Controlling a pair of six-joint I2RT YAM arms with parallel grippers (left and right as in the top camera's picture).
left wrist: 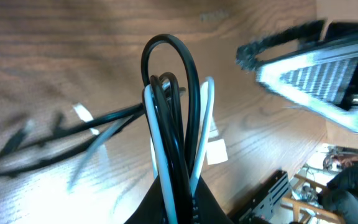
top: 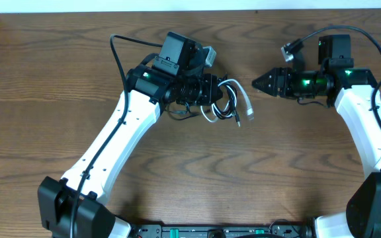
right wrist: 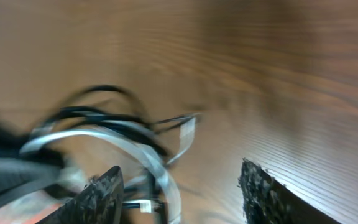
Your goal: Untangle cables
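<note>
Brown wood table (top: 45, 99) under it all. Pinched tight in the left claw (left wrist: 179, 202): a bunch of black and white cables (left wrist: 169, 118), all mixed together, looping up just past its tips. Farther out, facing that bunch, the right claw (top: 262, 84): part open, holding nothing. Could pull the knot tighter with a fast tug. Could also drop the whole bunch with a weak pinch on such thin, smooth cords.

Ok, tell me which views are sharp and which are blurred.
Overhead: sharp and evenly lit, the cables clear. Left wrist: the held loops are fairly crisp, but the strands hanging in the air are smeared. Right wrist: motion blur throughout, with the cables streaked and the right gripper soft-edged.
</note>
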